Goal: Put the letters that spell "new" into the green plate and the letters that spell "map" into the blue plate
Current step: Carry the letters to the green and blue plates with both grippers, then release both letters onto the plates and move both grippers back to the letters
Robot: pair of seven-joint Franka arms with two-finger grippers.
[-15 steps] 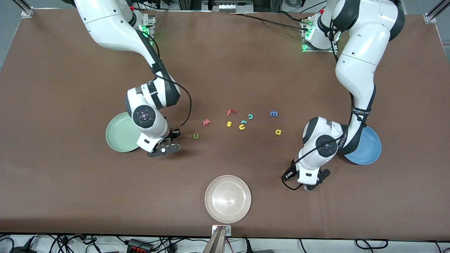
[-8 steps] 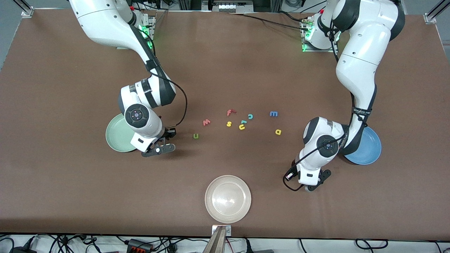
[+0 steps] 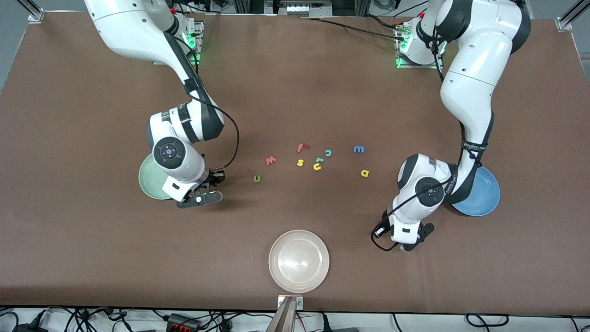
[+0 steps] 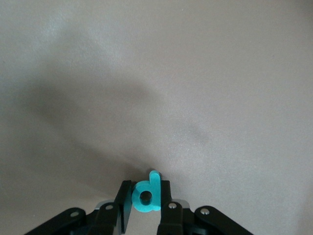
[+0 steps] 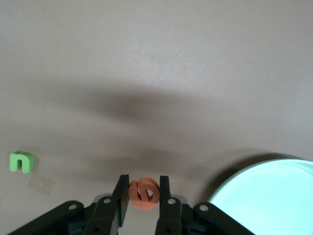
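Observation:
My right gripper [image 3: 201,198] [image 5: 144,183] is shut on the orange "e" [image 5: 145,194] and hangs just off the rim of the green plate [image 3: 150,180] [image 5: 274,196], on the side toward the letters. My left gripper [image 3: 405,243] [image 4: 145,188] is shut on the teal "p" [image 4: 146,196], low over bare table well short of the blue plate [image 3: 483,199]. On the table lie the green "n" [image 3: 256,178] [image 5: 21,161], the pink "w" [image 3: 270,160], the blue "m" [image 3: 358,149] and the yellow "a" [image 3: 364,173].
A red "f" [image 3: 302,147], yellow "s" [image 3: 300,162], yellow "u" [image 3: 317,167] and teal "c" [image 3: 328,152] lie clustered mid-table. A whitish-beige plate [image 3: 298,261] sits near the front edge. Both arms partly cover their plates.
The right arm has carried the "e" away from the letters toward the green plate. The left arm has barely shifted.

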